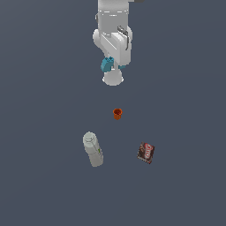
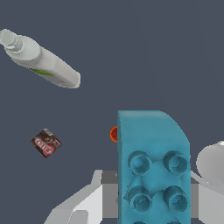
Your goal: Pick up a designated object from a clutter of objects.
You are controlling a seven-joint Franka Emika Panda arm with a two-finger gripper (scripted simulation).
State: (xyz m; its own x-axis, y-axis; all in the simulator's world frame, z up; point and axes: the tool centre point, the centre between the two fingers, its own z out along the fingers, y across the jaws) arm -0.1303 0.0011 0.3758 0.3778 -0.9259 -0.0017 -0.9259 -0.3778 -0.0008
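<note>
In the exterior view, the white arm hangs down from the top of the frame, and its pincer [image 1: 114,66] is closed on the teal brick [image 1: 107,64], which shows at the arm's lower end, on the exterior view's left of the wrist. The brick is lifted clear of the dark grey bench [image 1: 39,110]. Below it in the frame, well apart, the small orange-red cup [image 1: 117,114] stands upright with its mouth open upward; whether it holds anything cannot be told at this size. Further down, the pale grey-green bottle [image 1: 93,149] stands upright toward the exterior view's left, and the dark red-black flat box [image 1: 146,152] lies toward the exterior view's right. The three items are spread apart, none touching another.

In the wrist view, the teal brick [image 2: 153,168] fills the foreground, its studded face turned to the camera, held between the grey fingers [image 2: 94,199] of the pincer [image 2: 148,197]. A sliver of the orange-red cup [image 2: 113,134] peeks out from behind the brick's edge. The bottle [image 2: 41,61] stands upright on the bench [image 2: 153,52] with its cap end pointing up, and the flat box [image 2: 45,142] lies apart from both.
</note>
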